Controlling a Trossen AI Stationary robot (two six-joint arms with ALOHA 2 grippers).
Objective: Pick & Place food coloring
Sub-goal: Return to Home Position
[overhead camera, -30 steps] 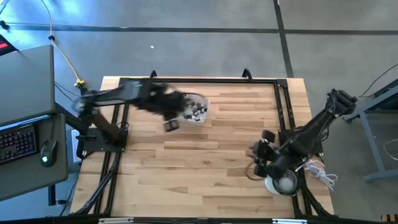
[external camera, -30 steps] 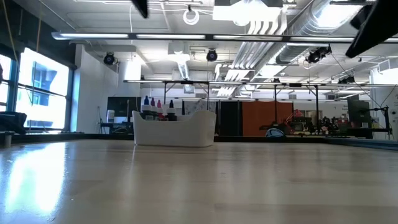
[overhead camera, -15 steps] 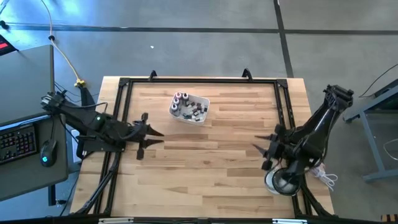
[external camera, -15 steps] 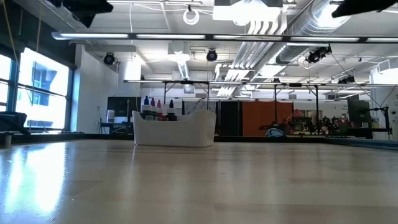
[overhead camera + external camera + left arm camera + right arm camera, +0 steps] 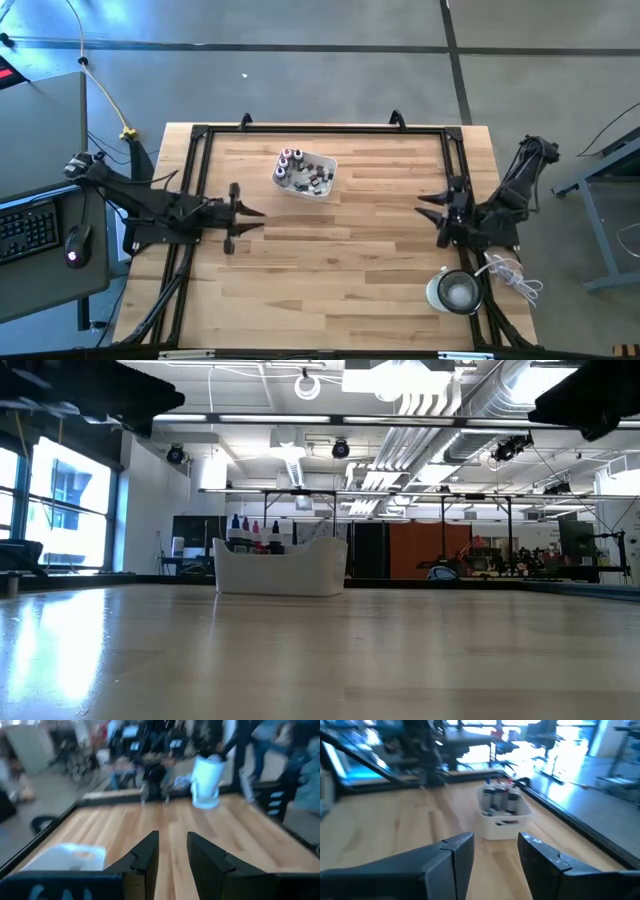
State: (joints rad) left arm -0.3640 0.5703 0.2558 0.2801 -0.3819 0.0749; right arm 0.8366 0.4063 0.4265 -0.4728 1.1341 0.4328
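Observation:
Several food coloring bottles (image 5: pixel 291 161) stand and lie in a white tray (image 5: pixel 326 187) on the far middle of the wooden table; the low view shows the bottles' coloured caps (image 5: pixel 255 528) above the tray wall (image 5: pixel 285 572). My left gripper (image 5: pixel 258 214) hovers open near the table's left edge, pointing level toward the right, nothing between its fingers (image 5: pixel 145 852). My right gripper (image 5: pixel 424 208) hovers open near the right edge, pointing left toward the tray (image 5: pixel 506 827) and its bottles (image 5: pixel 499 798).
A round white container (image 5: pixel 457 292) stands at the table's near right corner, beside white cables (image 5: pixel 510 275); the left wrist view also shows it (image 5: pixel 207 779). A black frame (image 5: pixel 320 130) runs around the tabletop. Bare wood lies between the two grippers.
My left gripper has drawn back from over the tray toward the table's left edge, sunk lower and tipped to level. My right gripper has moved from above the round container toward the far and right edges and turned. The tray and bottles have stayed put.

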